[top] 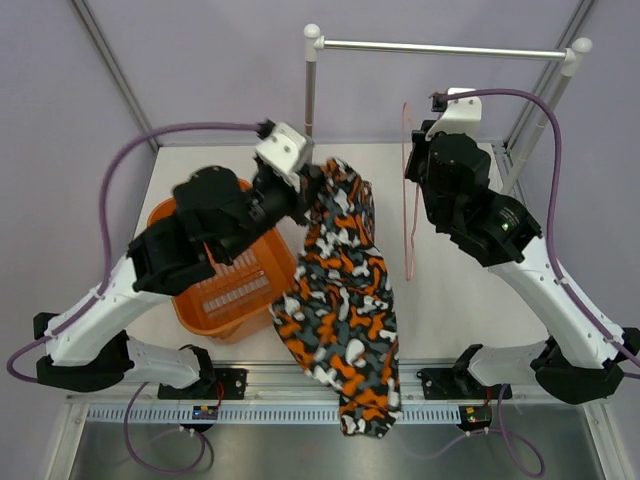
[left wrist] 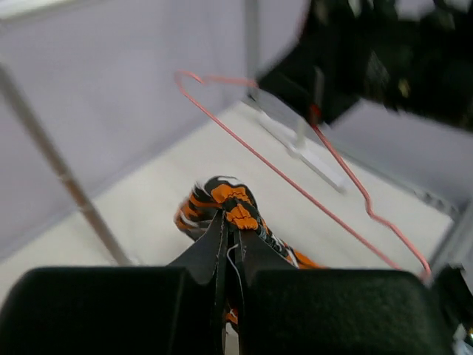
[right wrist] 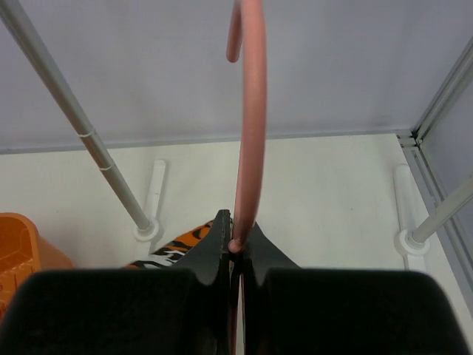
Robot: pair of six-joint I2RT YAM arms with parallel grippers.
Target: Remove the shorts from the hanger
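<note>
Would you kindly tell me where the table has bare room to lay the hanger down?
Bare table lies between the shorts and the right arm, beneath the hanger in the right gripper. A narrower strip runs along the back under the rail. The left is crowded: basket, left arm, left gripper pinching the shorts.

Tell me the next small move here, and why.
Probably the left gripper should carry the shorts leftward toward the orange basket. It is shut on one end, the cloth hangs above the table, and the hanger, pinched in the right gripper, looks bare and apart from them.
</note>
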